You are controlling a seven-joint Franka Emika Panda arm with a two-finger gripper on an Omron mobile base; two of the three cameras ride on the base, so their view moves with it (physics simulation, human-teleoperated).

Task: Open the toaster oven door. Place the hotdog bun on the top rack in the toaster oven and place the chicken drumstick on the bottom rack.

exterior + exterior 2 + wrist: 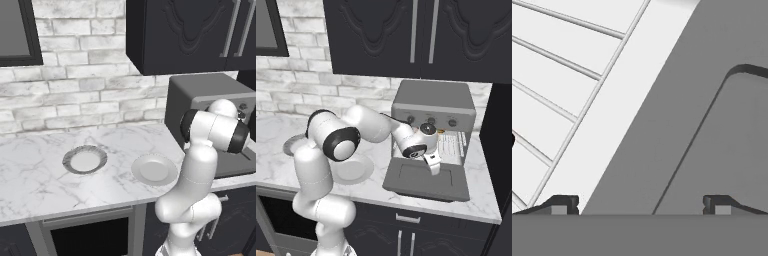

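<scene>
The toaster oven (433, 100) stands at the right end of the counter, and its door (421, 181) lies folded down flat in front of it. My gripper (435, 167) hangs open just above the door's inner face, at the mouth of the oven, holding nothing. In the hand view the fingertips (559, 204) stand wide apart over the grey door (677, 125), beside a wire rack (552, 75). A small orange-tan sliver (441, 131) at the top of the opening may be the hotdog bun. The chicken drumstick is out of view.
Two bare plates lie on the marble counter left of the oven: a grey-rimmed one (85, 160) and a white one (154, 169). Black wall cabinets (416, 35) hang above the oven. My elbow (215, 130) stands in front of the oven (200, 92).
</scene>
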